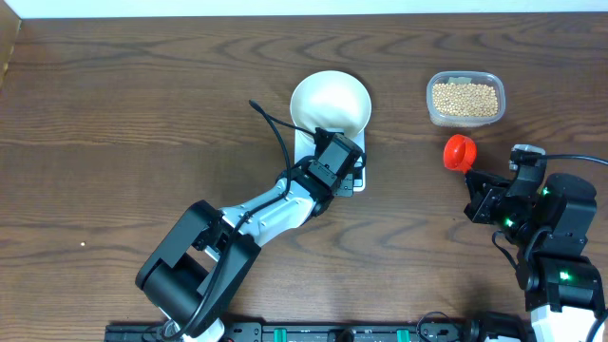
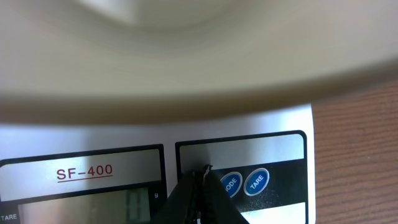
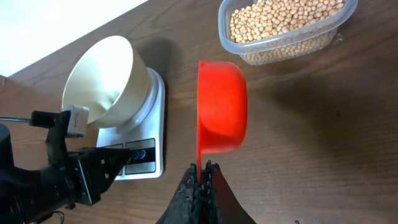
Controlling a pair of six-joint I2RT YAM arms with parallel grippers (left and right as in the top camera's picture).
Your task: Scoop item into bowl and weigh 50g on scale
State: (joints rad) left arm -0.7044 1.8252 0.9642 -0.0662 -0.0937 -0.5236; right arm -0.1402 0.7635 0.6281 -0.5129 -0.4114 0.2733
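Note:
The white bowl (image 1: 330, 102) stands empty on the white scale (image 1: 358, 182); its underside fills the top of the left wrist view (image 2: 186, 56). My left gripper (image 1: 350, 171) is shut and empty, its tips (image 2: 203, 170) over the scale's front panel beside the two round buttons (image 2: 244, 182). My right gripper (image 1: 472, 180) is shut on the handle of the red scoop (image 1: 459, 151), whose cup (image 3: 221, 107) is turned on its side above the table. The tan beans (image 1: 465, 99) lie in the clear tub (image 3: 286, 28), beyond the scoop.
The brown wooden table (image 1: 114, 142) runs out to the left. A black cable (image 1: 271, 123) loops beside the bowl. The table's far edge meets a white wall (image 3: 37, 31).

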